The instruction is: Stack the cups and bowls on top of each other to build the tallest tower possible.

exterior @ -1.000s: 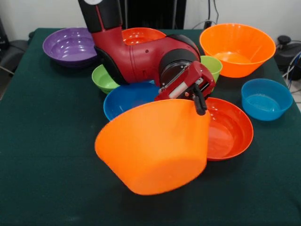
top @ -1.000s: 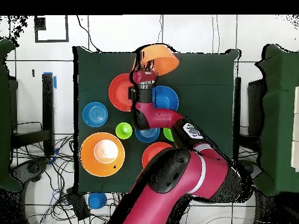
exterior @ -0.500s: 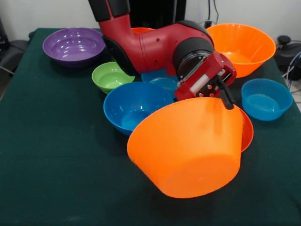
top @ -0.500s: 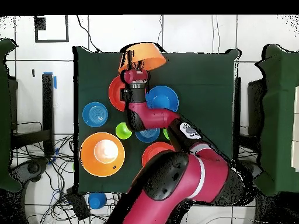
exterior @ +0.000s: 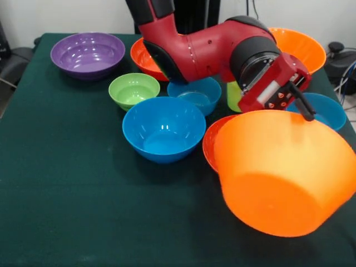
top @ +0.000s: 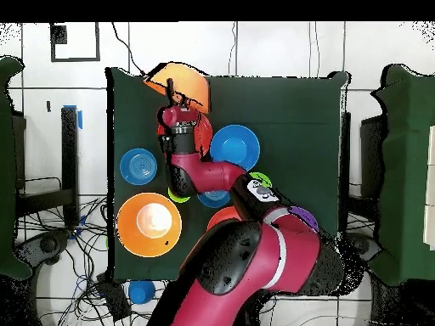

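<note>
From the front, the red and black gripper [exterior: 300, 103] is clamped on the rim of a big glossy orange plastic bowl [exterior: 281, 172], which hangs tilted, partly covering the red-orange plastic bowl [exterior: 214, 139] below. A large blue plastic bowl [exterior: 162, 128] sits just beside, with bare green cloth nearer the camera.

From overhead, the held bowl [top: 180, 83] hangs near the table's edge [top: 111, 127]; no tower shows yet.

You had bare table [exterior: 61, 183] open along the near-left side; the blue bowl [exterior: 163, 129], red-orange bowl [exterior: 214, 142] and raised orange bowl [exterior: 283, 172] crowded the right.
</note>
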Robot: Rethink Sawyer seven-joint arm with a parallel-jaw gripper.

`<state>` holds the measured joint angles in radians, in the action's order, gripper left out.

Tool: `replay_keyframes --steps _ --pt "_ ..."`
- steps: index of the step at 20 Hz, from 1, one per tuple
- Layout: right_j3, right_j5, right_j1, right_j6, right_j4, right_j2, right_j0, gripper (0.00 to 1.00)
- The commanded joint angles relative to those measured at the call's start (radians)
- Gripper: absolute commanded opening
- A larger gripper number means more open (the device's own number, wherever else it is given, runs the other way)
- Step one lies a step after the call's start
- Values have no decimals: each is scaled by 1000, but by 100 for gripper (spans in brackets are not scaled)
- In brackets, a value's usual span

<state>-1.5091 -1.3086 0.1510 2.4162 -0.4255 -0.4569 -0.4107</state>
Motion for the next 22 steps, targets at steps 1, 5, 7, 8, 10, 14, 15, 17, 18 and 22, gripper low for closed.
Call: replay_keyframes --steps 1,5,7,8,10,14,15,17,18,22 --pt "-86 129 1 266 6 -68 24 100" --pt "-62 117 -35 285 -29 -75 19 100" --pt "-52 105 -51 285 -38 -77 20 100" --pt "-50 101 -58 287 -44 -78 20 100" --pt "-34 98 -67 284 -53 -77 18 100" --pt "-7 104 -61 277 -77 -71 7 100" --pt "-1 105 -63 276 -82 -71 5 100" --pt "9 109 -57 276 -93 -70 -2 100" --pt "16 117 -52 278 -100 -72 -6 100" --pt "25 163 -11 299 -124 -84 -24 100"
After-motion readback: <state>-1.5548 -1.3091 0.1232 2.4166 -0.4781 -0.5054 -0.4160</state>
